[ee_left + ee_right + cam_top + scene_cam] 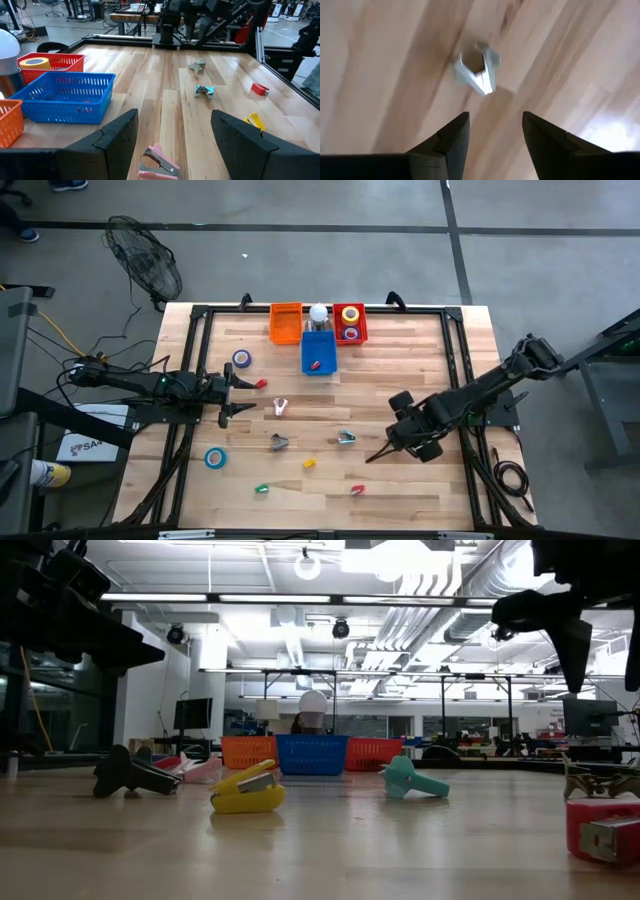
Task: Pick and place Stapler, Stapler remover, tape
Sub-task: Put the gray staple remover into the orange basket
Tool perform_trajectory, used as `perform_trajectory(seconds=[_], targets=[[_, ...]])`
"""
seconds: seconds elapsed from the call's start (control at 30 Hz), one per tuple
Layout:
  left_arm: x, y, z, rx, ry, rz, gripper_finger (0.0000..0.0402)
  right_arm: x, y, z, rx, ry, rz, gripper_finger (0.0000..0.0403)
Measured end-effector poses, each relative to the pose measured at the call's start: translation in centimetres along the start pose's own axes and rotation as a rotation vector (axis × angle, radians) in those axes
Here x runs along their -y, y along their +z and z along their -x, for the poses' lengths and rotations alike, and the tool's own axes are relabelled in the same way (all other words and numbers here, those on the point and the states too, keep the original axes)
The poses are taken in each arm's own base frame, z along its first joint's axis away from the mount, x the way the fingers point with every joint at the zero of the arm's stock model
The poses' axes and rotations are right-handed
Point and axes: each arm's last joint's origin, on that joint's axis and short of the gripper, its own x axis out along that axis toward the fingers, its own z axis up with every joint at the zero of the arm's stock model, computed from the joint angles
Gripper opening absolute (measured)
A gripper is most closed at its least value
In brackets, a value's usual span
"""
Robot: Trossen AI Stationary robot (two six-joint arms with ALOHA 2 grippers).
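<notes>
My right gripper point(378, 454) hangs open above the table's near right part, pointing down. A teal staple remover point(346, 438) lies on the wood just beyond its fingertips point(476, 74), and nothing is between the fingers. My left gripper point(232, 395) waits open and level at the left, with a pink staple remover point(157, 162) lying on the table ahead of it. Small staplers lie about: yellow point(309, 464), green point(261, 489), red point(357, 490). Blue tape rolls point(215, 457) point(241, 358) lie flat at the left. More tape point(350, 314) sits in the red basket point(362, 330).
Orange point(285, 322), blue point(319, 352) and red baskets stand in a row at the far edge; a small red thing point(314, 364) lies in the blue one. A grey staple remover point(279, 442) and a red stapler point(262, 383) lie mid-table. A black frame rims the table.
</notes>
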Motion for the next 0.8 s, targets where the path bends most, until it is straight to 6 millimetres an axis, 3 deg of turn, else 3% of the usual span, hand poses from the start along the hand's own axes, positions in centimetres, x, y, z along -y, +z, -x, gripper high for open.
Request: perform_trajectory(seconds=[0.13,0.4,0.6,0.8], targets=[[0.0,0.0,0.0,0.000,0.000,0.000,0.0246,0.0,-1.0,-0.4,0.001,-0.027,0.061,0.0174],[0.0,0.0,0.0,0.000,0.000,0.000,0.0246,-0.3,-2.9,-3.9,0.080,-0.035,0.218,0.0174],[0.0,0.0,0.0,0.000,0.000,0.000,0.0246,-0.6,-3.5,-6.3,0.190,0.025,0.294,0.0174],[0.0,0.0,0.0,0.000,0.000,0.000,0.0246,-0.3,-3.7,-7.4,0.232,-0.001,0.340,0.0174]])
